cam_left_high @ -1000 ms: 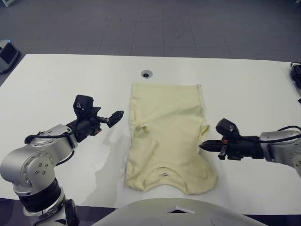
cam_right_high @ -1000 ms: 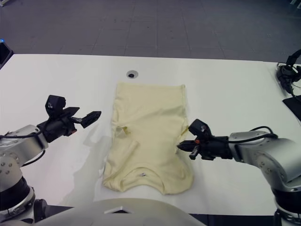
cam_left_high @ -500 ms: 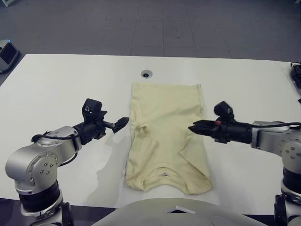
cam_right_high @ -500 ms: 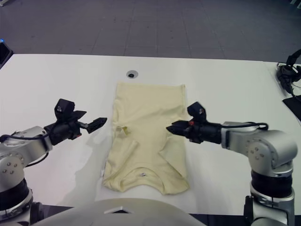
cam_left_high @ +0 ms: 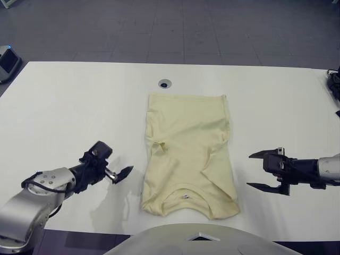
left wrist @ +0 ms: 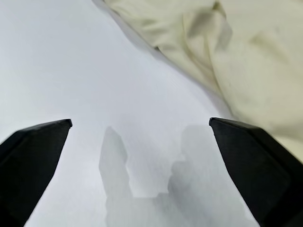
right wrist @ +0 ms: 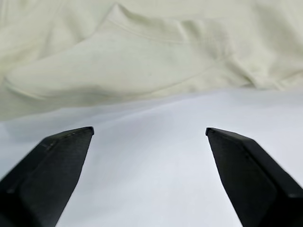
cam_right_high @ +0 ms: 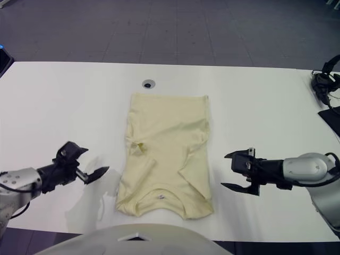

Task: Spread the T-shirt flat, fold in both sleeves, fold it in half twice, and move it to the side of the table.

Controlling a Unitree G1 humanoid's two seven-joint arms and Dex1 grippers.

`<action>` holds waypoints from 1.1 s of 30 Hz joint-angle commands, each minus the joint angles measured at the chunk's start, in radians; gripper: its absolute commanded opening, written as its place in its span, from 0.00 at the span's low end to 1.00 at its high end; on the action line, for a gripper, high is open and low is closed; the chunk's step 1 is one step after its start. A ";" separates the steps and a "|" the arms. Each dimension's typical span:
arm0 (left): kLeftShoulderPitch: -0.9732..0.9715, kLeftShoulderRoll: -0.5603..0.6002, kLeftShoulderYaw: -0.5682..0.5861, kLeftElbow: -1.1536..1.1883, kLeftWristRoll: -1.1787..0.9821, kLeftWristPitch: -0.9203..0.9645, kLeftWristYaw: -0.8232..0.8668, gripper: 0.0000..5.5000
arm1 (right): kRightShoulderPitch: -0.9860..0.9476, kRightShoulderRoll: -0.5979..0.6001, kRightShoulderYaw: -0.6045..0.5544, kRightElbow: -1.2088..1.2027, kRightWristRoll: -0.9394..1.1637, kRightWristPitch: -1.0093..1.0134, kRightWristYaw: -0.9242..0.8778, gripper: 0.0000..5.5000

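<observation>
The pale yellow T-shirt (cam_left_high: pixel 187 151) lies lengthwise on the white table (cam_left_high: pixel 69 106), collar toward me, with both sleeves folded inward onto the body. My left gripper (cam_left_high: pixel 123 172) hovers open over bare table just off the shirt's near left edge; the left wrist view has the shirt (left wrist: pixel 246 56) beyond its spread fingers (left wrist: pixel 28 161). My right gripper (cam_left_high: pixel 256 170) is open to the right of the shirt's lower half, holding nothing. In the right wrist view the folded cloth (right wrist: pixel 142 56) lies ahead of the fingertips.
A round cable hole (cam_left_high: pixel 166 83) sits in the table just beyond the shirt's far hem. Black cables and a headset (cam_right_high: pixel 324 79) lie at the table's right edge. A small device (cam_left_high: pixel 8 58) stands off the far left corner. Wide bare table lies on both sides.
The right gripper carried the right sleeve onto the shirt, let go, opened and drew back to the right. The left gripper pulled back toward the table's near edge.
</observation>
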 commanded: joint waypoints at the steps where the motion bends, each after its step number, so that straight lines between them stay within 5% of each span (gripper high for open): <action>1: 0.207 0.164 -0.115 0.012 0.297 -0.397 -0.098 0.98 | 0.139 -0.006 0.018 0.146 -0.137 -0.336 0.061 0.95; 8: 0.358 0.110 -0.301 0.065 0.617 -0.709 -0.026 0.92 | 0.174 0.120 0.104 0.150 -0.196 -0.473 0.003 0.98; 15: 0.250 0.057 -0.376 0.136 0.684 -0.767 -0.039 0.69 | 0.117 0.189 0.210 0.085 -0.225 -0.376 -0.045 0.79; 33: 0.219 0.028 -0.399 0.154 0.722 -0.779 -0.047 0.12 | 0.118 0.161 0.183 0.090 -0.169 -0.428 -0.031 0.30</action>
